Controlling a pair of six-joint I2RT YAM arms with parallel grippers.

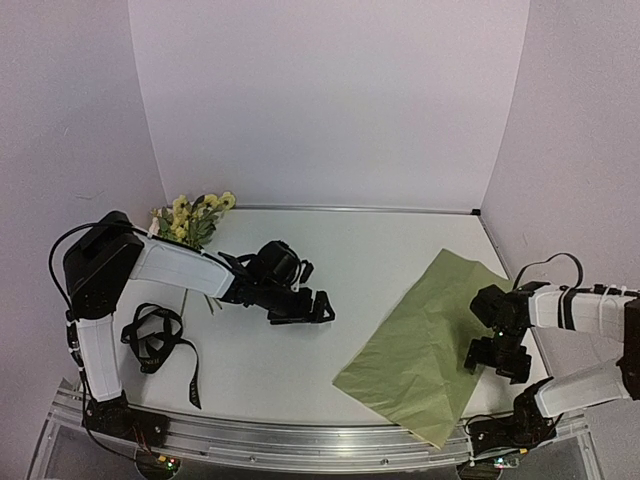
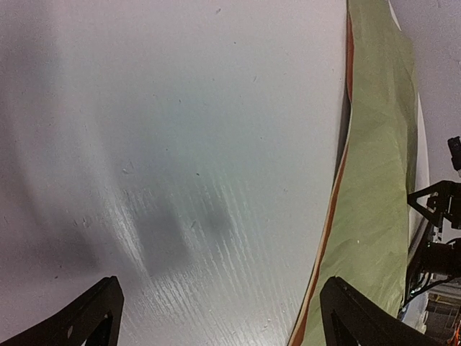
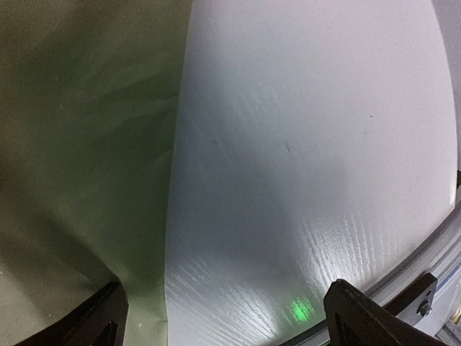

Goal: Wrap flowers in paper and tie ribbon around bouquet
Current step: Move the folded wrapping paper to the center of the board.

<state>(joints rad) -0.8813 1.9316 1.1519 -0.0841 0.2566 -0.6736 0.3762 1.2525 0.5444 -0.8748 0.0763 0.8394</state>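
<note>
**Wrapping not yet begun**

On the right side of the white table (image 1: 380,250): the paper (image 1: 420,335), spread flat and unfolded, olive face up. A tan-orange strip of underside visible along its edge from the left wrist view, and the near corner reaching the metal rail (image 1: 300,440). Nothing lying on it.

Over the paper's right edge: the right gripper (image 1: 497,362), jaws spread wide, nothing between them. From its own wrist view, one finger above the sheet and the other above bare table. Touching the sheet or just clear of it: impossible to tell.

Mid-table, well apart from the paper: the left gripper (image 1: 315,308), likewise wide apart and empty, pointed toward the sheet.

At the far left, behind the left arm (image 1: 180,265): the flowers (image 1: 195,218), unwrapped, stems running under the arm.

Near left, beside that arm's base: the ribbon (image 1: 160,340), a loose black tangle, untied.

Judged from this, no step completed. Left to do: flowers onto the paper, sheet rolled into a cone around the stems, ribbon fetched and tied round. Probably awkward to lift so thin a sheet off a flat surface, with the corner at the rail likely the easiest purchase.
</note>
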